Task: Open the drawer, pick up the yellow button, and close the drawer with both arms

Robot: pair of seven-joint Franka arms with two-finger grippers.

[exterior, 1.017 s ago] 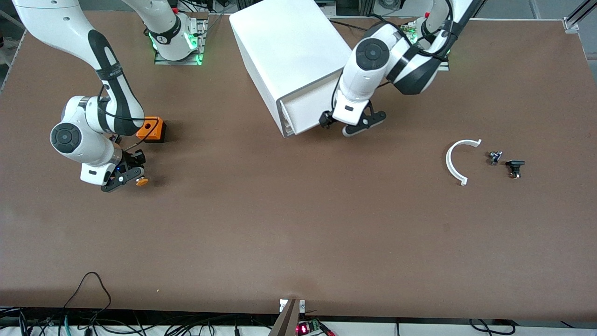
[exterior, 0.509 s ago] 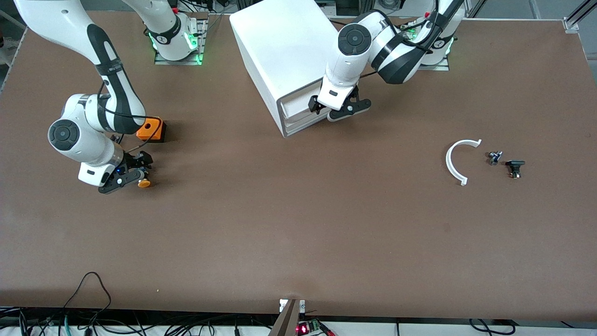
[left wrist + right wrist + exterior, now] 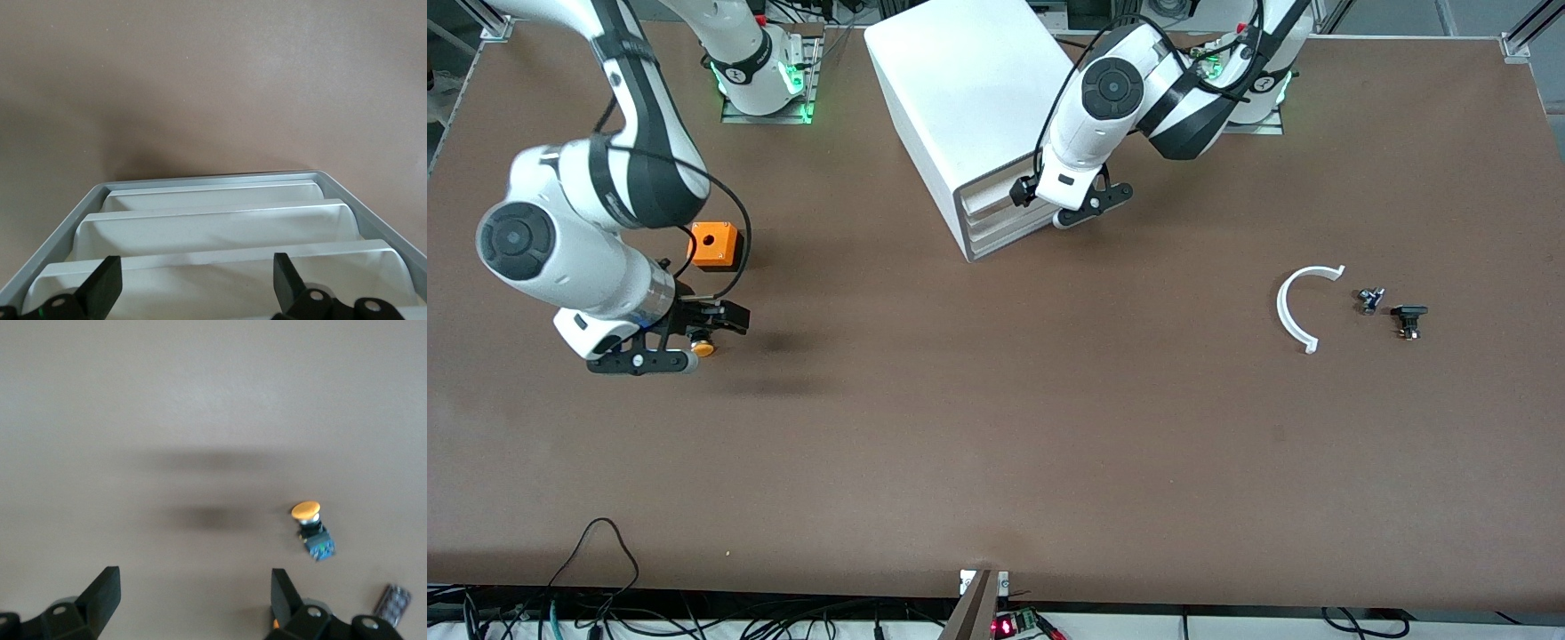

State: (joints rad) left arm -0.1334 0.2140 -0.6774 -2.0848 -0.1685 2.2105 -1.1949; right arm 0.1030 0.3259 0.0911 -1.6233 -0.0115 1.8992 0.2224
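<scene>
Both arms [image 3: 605, 178] are white with black joint bands; thin black cables run along them; the bases glow green.

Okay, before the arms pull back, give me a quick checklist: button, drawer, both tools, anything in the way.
1. Button out of the drawer: ok, it lies on the table beneath the right tool.
2. Right tool open and holding nothing: ok.
3. Drawer pushed in: ok, it looks level with the drawers below it in the cabinet.
4. Left tool open, gripping nothing: ok, it is at the drawer's front.
5. Left tool free of contact with the drawer: cannot tell.
6. Orange cube clear of the right tool: ok, it sits apart.
</scene>
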